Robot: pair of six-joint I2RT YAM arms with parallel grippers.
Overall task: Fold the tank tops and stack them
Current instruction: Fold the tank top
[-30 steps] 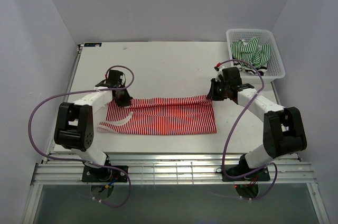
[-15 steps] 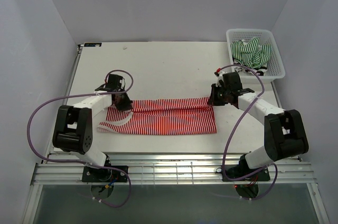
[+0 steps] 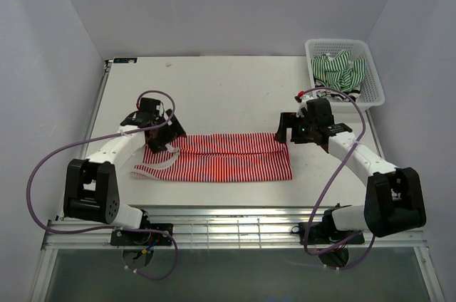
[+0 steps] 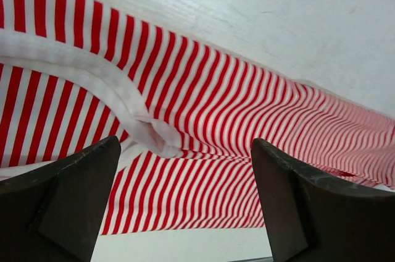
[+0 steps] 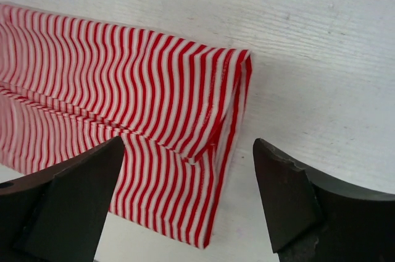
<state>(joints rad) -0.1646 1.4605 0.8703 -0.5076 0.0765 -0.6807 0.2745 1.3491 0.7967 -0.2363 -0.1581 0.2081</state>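
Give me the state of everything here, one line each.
red-and-white tank top: folded lengthwise, lying flat on table
green-and-white tank top: crumpled in basket
basket: upright, not empty
left gripper: open, holding nothing
right gripper: open, holding nothing

Two tank tops are plainly visible: one red-and-white tank top [image 3: 221, 156] toward 6 o'clock on the single tabletop [image 3: 228, 88], and one green-and-white tank top [image 3: 340, 68] in the single basket [image 3: 375, 77] at 2 o'clock. Two pincers: left pincer [image 4: 185, 144], right pincer [image 5: 188, 144].
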